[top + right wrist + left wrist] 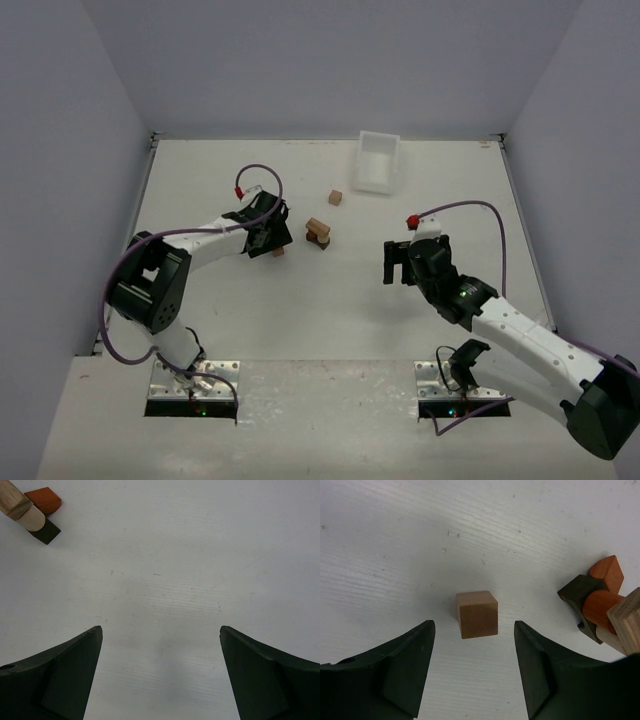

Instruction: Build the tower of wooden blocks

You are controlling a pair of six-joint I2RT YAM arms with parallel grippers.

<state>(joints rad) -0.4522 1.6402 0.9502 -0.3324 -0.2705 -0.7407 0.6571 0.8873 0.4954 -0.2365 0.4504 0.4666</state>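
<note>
The wood block tower is a small stack of tan, orange and dark blocks at mid-table; it also shows in the left wrist view and at the top left of the right wrist view. My left gripper stands open just left of the stack. A brown cube lies on the table just ahead of the left gripper, with a gap on both sides of it. Another tan cube lies loose behind the stack. To the right of the stack, my right gripper is wide open over bare table.
A white plastic tray stands at the back, right of centre. Grey walls close the table on the left, back and right. Both arm bases sit at the near edge.
</note>
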